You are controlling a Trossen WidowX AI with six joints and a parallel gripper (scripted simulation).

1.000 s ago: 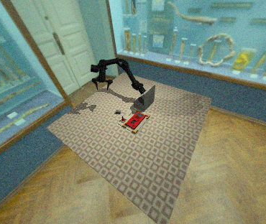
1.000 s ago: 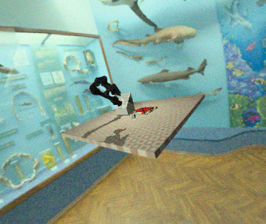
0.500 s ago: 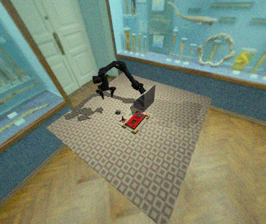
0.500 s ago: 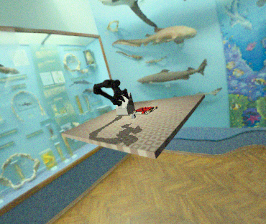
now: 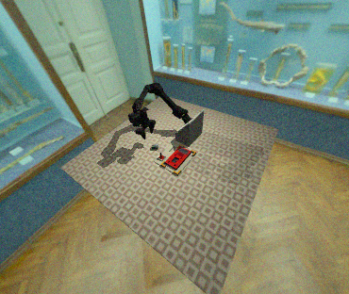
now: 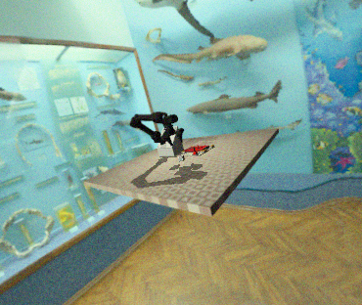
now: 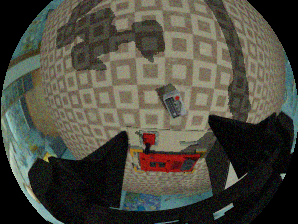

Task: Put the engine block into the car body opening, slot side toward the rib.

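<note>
The engine block (image 5: 154,147) (image 7: 173,104), small and grey with a red dot and dark slots on top, lies on the patterned mat beside the car, turned at an angle. In the exterior view it is too small to make out well. The red car body (image 5: 171,164) (image 6: 197,150) (image 7: 173,163) sits on a pale base with yellow corners. Dark openings show in its top; which way the rib lies cannot be told. My gripper (image 5: 148,134) (image 7: 170,127) is open and empty. It hangs above the mat near the block, fingers pointing down, touching nothing.
A small red piece with a black post (image 5: 160,156) (image 7: 149,140) stands on a pale strip beside the car. A tall grey panel (image 5: 191,129) stands upright behind the car, close to the arm's base. The arm's shadow falls across the patterned mat (image 5: 205,198).
</note>
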